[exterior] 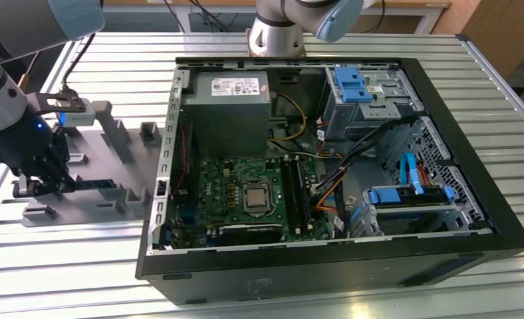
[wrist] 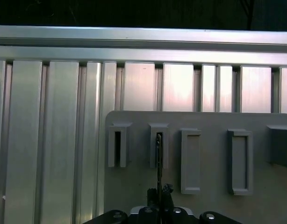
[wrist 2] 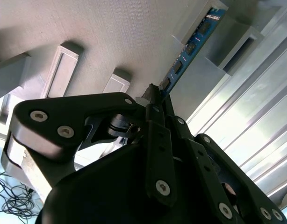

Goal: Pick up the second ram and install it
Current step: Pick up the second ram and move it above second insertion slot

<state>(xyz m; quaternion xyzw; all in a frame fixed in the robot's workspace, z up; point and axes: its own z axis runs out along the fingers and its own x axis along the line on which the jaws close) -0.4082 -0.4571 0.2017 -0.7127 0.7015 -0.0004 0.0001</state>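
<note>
Claw is seen low over a grey tray, at the end of the robot arm on the exterior view's left. Its fingers are clenched on the near end of the blue memory stick, as is shown in the second wrist view, where the claw is closed on the board's edge and the stick runs straight out beyond the fingertips. A row of small dark chips is carried on the stick's blue face. In the first wrist view the stick is seen edge-on as a thin dark line rising from the claw, and its far end is held in the groove of a raised slotted block of the tray. More slotted blocks are set to either side of the claw. The stick is stood on its edge, and whether it is lifted clear of the tray floor cannot be told. A ribbed metal table is spread under the tray. An opened computer case is laid on the same table well apart from the claw, towards the exterior view's right, and a green board is mounted inside it.
</note>
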